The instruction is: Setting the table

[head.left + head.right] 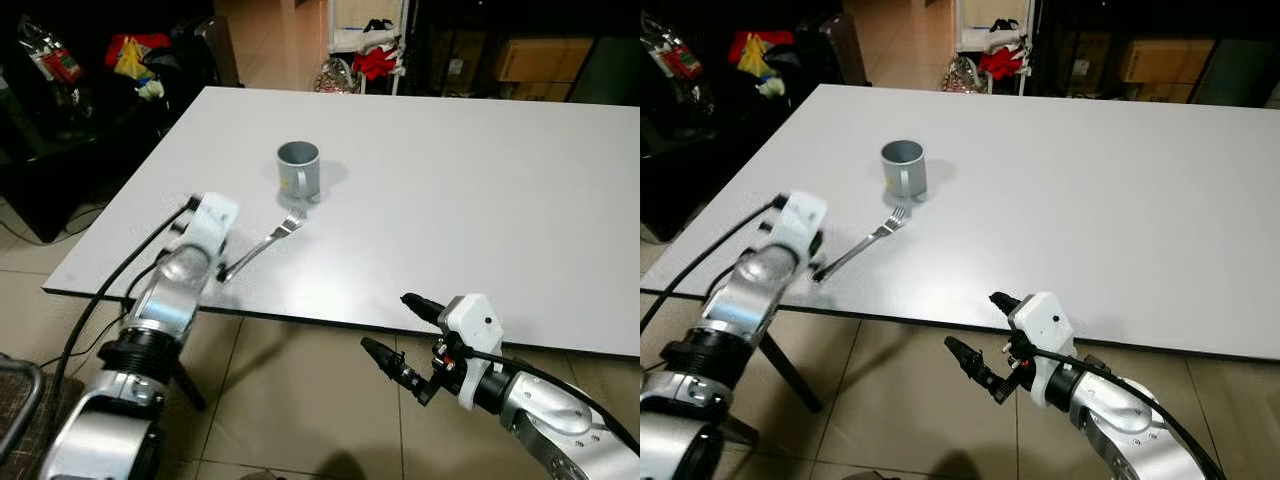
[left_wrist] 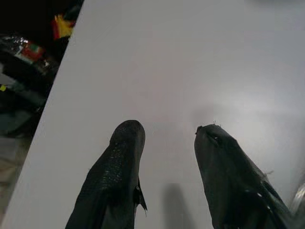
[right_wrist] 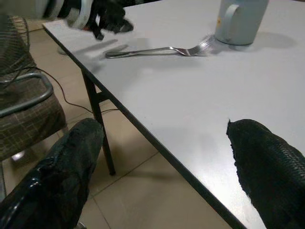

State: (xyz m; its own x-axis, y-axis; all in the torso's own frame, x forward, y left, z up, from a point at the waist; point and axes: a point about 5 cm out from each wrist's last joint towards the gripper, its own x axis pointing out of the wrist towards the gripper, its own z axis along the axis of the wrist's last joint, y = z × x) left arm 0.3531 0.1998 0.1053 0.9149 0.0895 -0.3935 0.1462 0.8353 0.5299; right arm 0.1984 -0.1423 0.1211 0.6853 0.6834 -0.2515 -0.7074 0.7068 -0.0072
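**Fork laid beside the mug, both grippers empty**

A fork [image 1: 265, 243] was seen lying flat on the white table [image 1: 480, 200], its tines just beside the base of a grey mug [image 1: 298, 168] and its handle pointing toward the near edge. The left gripper [image 3: 107, 25] was held at the handle end, close above the table; in the left wrist view its fingers [image 2: 116, 171] were spread apart with nothing between them. The right gripper [image 1: 405, 335] was held off the table's near edge, over the floor, spread wide and empty.

The fork was judged light, stiff and slippery, lying too flat for an easy pinch; the handle's middle would be the likeliest hold. The mug was judged rigid and possibly breakable, best taken across the rim or body.
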